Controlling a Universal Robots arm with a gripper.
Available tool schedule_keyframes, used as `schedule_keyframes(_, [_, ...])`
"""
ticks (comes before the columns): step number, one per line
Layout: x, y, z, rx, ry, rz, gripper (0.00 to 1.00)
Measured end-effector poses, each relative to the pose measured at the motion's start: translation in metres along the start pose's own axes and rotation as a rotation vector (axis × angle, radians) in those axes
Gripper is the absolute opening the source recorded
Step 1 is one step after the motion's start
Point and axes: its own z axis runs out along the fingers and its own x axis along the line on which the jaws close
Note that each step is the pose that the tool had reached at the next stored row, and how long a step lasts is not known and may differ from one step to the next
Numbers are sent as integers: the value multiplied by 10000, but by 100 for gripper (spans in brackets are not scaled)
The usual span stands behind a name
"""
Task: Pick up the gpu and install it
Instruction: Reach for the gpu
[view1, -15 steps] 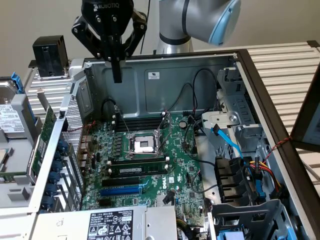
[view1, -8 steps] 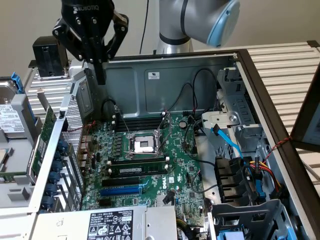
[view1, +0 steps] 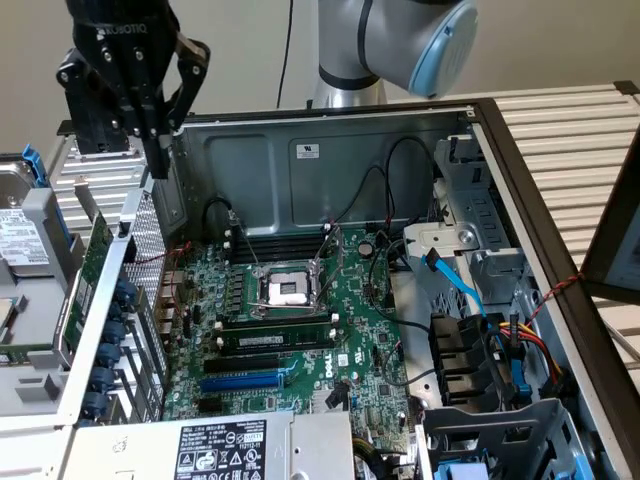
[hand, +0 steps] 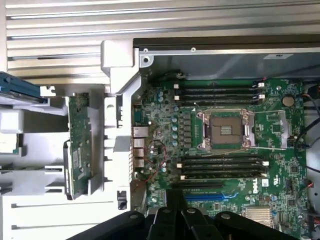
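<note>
You're at the pick-up step: your claw (view1: 158, 160) hangs shut and empty above the case (view1: 260, 160) edge, near the edge-on gpu (hand: 77, 142), so I judge grasping calls for opening first.

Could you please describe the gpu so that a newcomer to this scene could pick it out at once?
Find the open computer case with the large green motherboard inside. Just outside its perforated rear wall, on the exterior view's left, the gpu stands on edge. It is the small green card outside the case, unlike the motherboard and the RAM stick seated within.
</note>
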Motion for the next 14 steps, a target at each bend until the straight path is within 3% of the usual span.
schedule_keyframes(4, [182, -13, 12, 7, 106, 6, 11])
schedule_keyframes(14, [639, -47, 45, -10, 115, 7, 11])
